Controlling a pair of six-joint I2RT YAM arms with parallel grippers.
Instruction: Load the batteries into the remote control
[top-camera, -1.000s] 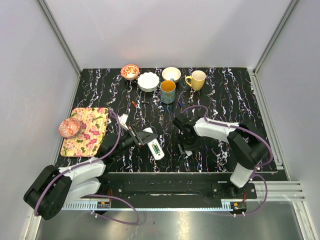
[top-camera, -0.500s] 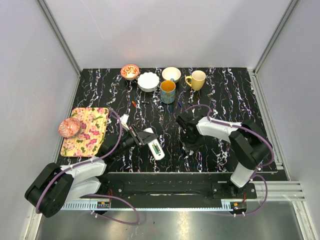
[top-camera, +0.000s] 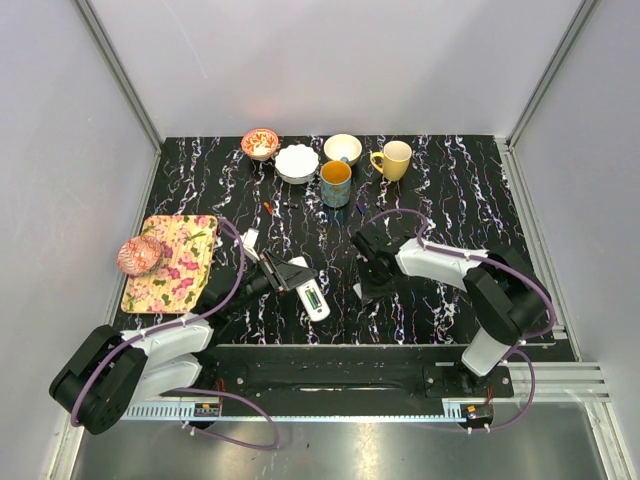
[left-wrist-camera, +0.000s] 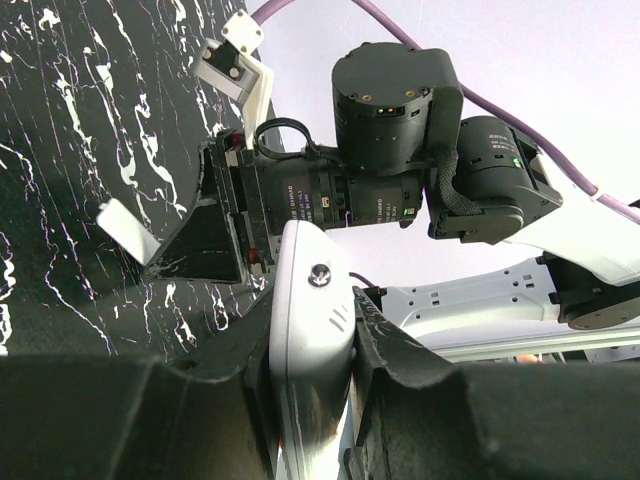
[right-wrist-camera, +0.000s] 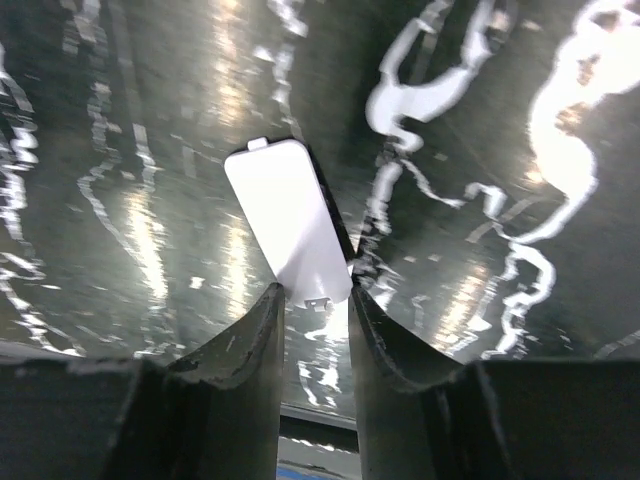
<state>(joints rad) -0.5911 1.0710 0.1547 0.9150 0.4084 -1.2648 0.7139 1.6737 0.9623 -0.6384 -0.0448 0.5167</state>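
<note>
Left pincer (left-wrist-camera: 312, 345): pressed together on the remote control (left-wrist-camera: 310, 285), one finger on each broad face. It holds the same pose it had a second ago.

Remote control: lifted off the surface (top-camera: 450, 190) and tilted, out in front of the left arm in the top view, its slotted face turned up. A small greenish patch shows in the dark slot, too small to identify.

Right pincer (right-wrist-camera: 315, 312): this is what has changed. Its jaws have narrowed steadily over the last second, and the head has eased a little toward the left arm.

Cover (right-wrist-camera: 287, 215): a small white rectangular plate lying flat on the surface, just right of the remote and apart from it. Its near end sits between the right fingers (right-wrist-camera: 255, 340).

Grip: both fingers look level with the plate's edges and seem to touch them. I cannot tell whether they have clamped it yet.

Meaning for the task: the right arm appears to be taking up the slot's lid while the left arm presents the remote. That suggests the loading is near its end, with closing the slot likely the step in hand.

Risk: the plate is thin and lies flat, so it may slide out or tip up when squeezed.
</note>
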